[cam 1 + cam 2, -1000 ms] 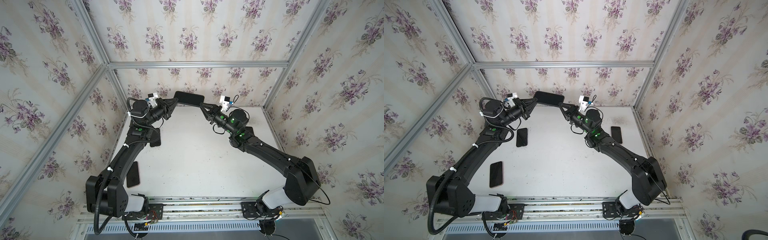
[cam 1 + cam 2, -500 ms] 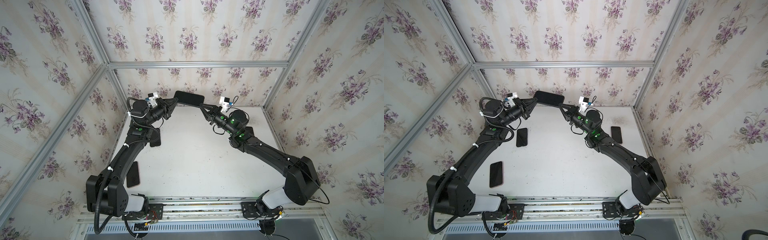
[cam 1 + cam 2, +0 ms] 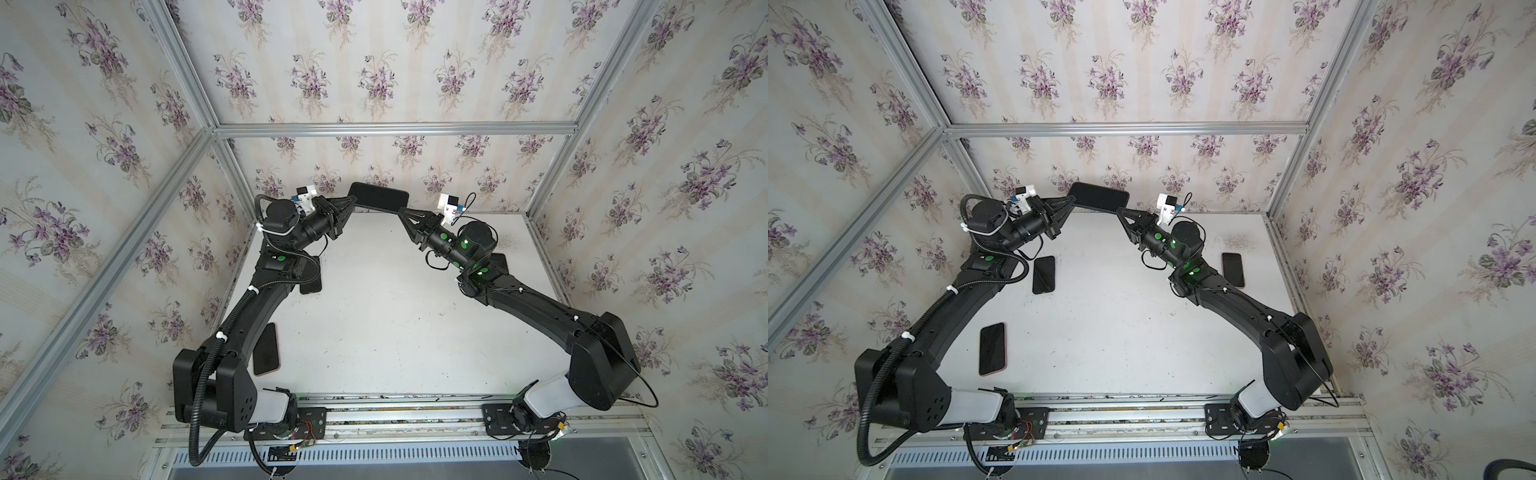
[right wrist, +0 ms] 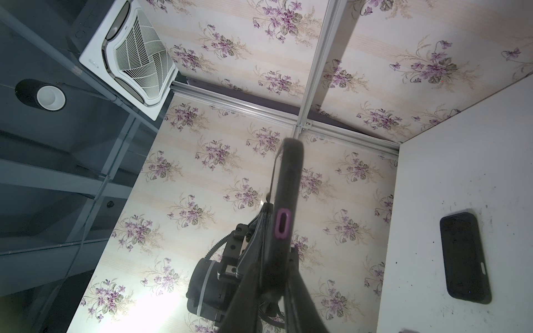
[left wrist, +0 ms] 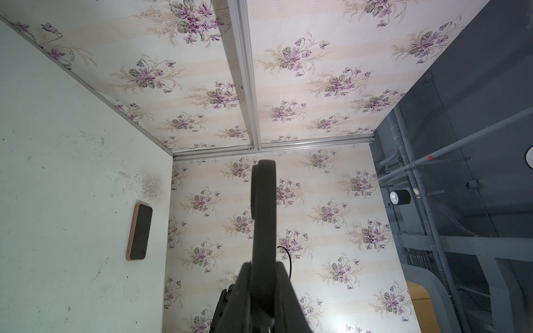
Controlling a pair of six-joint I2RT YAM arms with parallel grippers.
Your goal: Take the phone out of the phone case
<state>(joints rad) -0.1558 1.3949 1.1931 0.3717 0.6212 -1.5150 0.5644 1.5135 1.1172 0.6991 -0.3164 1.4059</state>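
Observation:
A phone in a dark phone case (image 3: 378, 197) (image 3: 1098, 196) hangs in the air near the back wall, held flat between both arms. My left gripper (image 3: 353, 202) (image 3: 1074, 201) is shut on its left end. My right gripper (image 3: 401, 212) (image 3: 1119, 211) is shut on its right end. The left wrist view shows the phone case (image 5: 263, 207) edge-on, running out from the left gripper (image 5: 263, 266). Seen from the right wrist, the phone case (image 4: 287, 187) has a pink-rimmed cutout just above the right gripper (image 4: 275, 266), and a thin pale edge stands slightly off its side.
Other phones lie on the white table (image 3: 1121, 332): a dark one (image 3: 1044, 274) by the left arm, a pink-edged one (image 3: 993, 348) at the front left, and one (image 3: 1232, 269) by the right wall. Papered walls close in three sides.

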